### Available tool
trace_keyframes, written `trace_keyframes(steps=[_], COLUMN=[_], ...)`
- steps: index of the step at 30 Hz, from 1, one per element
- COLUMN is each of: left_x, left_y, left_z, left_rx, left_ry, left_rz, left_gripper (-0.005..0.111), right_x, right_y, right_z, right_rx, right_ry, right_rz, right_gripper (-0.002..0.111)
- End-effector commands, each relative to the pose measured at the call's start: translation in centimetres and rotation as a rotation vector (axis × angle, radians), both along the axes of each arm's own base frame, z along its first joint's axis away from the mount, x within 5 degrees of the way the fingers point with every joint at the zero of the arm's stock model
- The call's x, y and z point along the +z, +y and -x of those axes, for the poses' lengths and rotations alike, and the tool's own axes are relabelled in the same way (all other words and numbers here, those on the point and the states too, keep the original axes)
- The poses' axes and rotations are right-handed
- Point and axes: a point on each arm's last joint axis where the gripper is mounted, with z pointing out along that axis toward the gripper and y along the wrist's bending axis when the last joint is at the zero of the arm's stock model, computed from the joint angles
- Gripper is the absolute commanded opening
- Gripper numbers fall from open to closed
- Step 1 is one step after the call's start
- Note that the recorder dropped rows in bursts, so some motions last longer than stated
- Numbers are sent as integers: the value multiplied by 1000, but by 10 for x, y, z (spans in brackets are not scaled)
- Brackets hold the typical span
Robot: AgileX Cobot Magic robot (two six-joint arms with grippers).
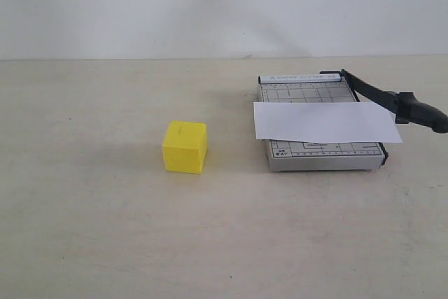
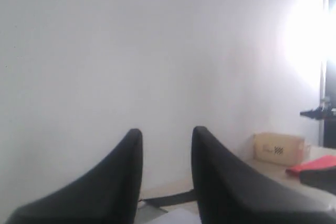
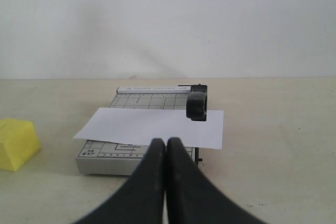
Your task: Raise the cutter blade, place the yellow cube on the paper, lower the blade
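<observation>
The yellow cube (image 1: pixel 185 146) rests on the beige table, left of the grey gridded trimmer base (image 1: pixel 325 155). The paper (image 1: pixel 325 122) lies across the base, overhanging both sides. The cutter blade (image 1: pixel 374 91) runs from its far hinge to the thick handle (image 1: pixel 422 112), which stands somewhat above the paper's right end. Neither gripper shows in the exterior view. My right gripper (image 3: pixel 166 142) is shut and empty, in front of the base (image 3: pixel 105 163), with the paper (image 3: pixel 152 126), the handle (image 3: pixel 197 106) and the cube (image 3: pixel 17 144) ahead. My left gripper (image 2: pixel 165 132) is open and empty, facing the white wall.
The table (image 1: pixel 105 236) ends at a white wall (image 1: pixel 210 5) behind the trimmer. In the left wrist view a cardboard box (image 2: pixel 278 148) and a red object (image 2: pixel 315 163) sit off to one side.
</observation>
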Motion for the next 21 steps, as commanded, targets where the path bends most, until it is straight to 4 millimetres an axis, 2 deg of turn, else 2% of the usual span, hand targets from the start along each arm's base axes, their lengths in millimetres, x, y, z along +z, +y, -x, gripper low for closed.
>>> trace_keyframes(steps=[1,3,4,5,8,11,16,18,21], left_x=[4,-7,-9,-7,7,21,36,35,29], left_y=[1,0,-1,-2,-9,-24,-67,-85,-111], left_z=[3,-3,-9,-12,-22,-43,-100,-123,-159], left_rx=[-46,-13,30,43,67,79,96,96,109], left_ry=[12,121,242,273,297,391,541,589,669], left_rz=[100,31,-44,-76,-174,-255,-432,-479,-548], left_gripper=[31,31,32,33,37,46,79,83,84], right_x=[1,1,1,1,1,1,1,1,1], right_y=[0,0,0,0,0,0,0,0,0], right_z=[0,0,0,0,0,0,0,0,0], right_rx=[0,0,0,0,0,0,0,0,0], right_ry=[-10,-10,-10,-10,-10,-10,-10,-10,-10], right_rz=[1,1,1,1,1,1,1,1,1], right_gripper=[0,0,0,0,0,0,0,0,0])
